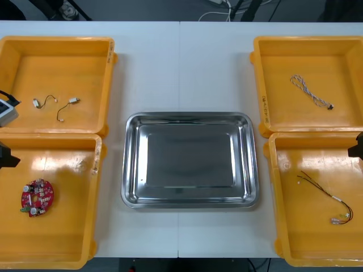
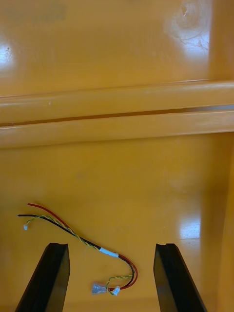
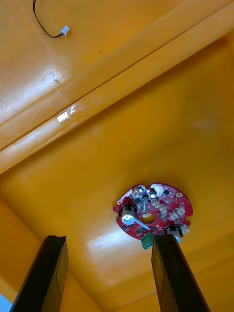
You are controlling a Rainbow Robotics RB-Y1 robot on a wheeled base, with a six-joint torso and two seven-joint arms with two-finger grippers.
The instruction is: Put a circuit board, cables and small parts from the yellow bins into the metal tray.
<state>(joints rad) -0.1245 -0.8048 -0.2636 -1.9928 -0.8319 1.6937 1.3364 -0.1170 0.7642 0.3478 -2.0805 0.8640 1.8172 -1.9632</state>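
Circuit board [image 1: 37,198] lies flat in the nearer left yellow bin [image 1: 51,249]; the metal tray [image 1: 190,116] holds nothing. Judged step: first pick. Left jaws stand wide, board off-centre towards one finger; right jaws stand wide over the red and yellow cable [image 2: 78,236]. Next move calls for centring, then descending. Worktop [image 1: 178,68] light; dark floor beyond.

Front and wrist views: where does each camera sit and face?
Front view: above the arms, steeply down on metal tray and yellow bins; arm parts at both side edges.
Left wrist view: on that wrist, down at the circuit board; left gripper open.
Right wrist view: on that wrist, down at the red and yellow cable; right gripper open.
Shared: front view also shows the circuit board and that cable.
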